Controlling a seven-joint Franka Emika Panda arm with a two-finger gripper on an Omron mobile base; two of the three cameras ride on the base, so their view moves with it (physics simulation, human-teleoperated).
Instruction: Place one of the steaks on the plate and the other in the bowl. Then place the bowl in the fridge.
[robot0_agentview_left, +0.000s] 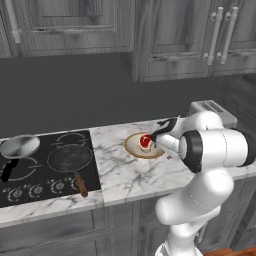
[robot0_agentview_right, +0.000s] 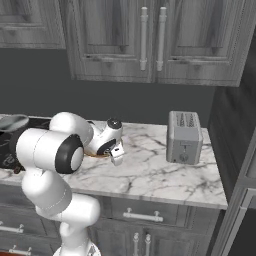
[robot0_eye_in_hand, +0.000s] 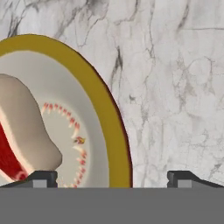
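My gripper (robot0_eye_in_hand: 111, 177) is spread wide, holding nothing, just beside the plate (robot0_eye_in_hand: 114, 131). The red steak (robot0_agentview_left: 145, 141) lies on that plate; I judge it soft, light and slippery, best pinched across its pale edge.

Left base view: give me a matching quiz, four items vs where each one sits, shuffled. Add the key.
Items:
1. red steak
2. toaster
3. silver pan
4. dark pan

Places:
A. stove, far left burner
B. on the plate
C. stove, right burner, wooden handle toward the front
D. counter by the wall, behind the arm

Pairs: 1-B, 2-D, 3-A, 4-C
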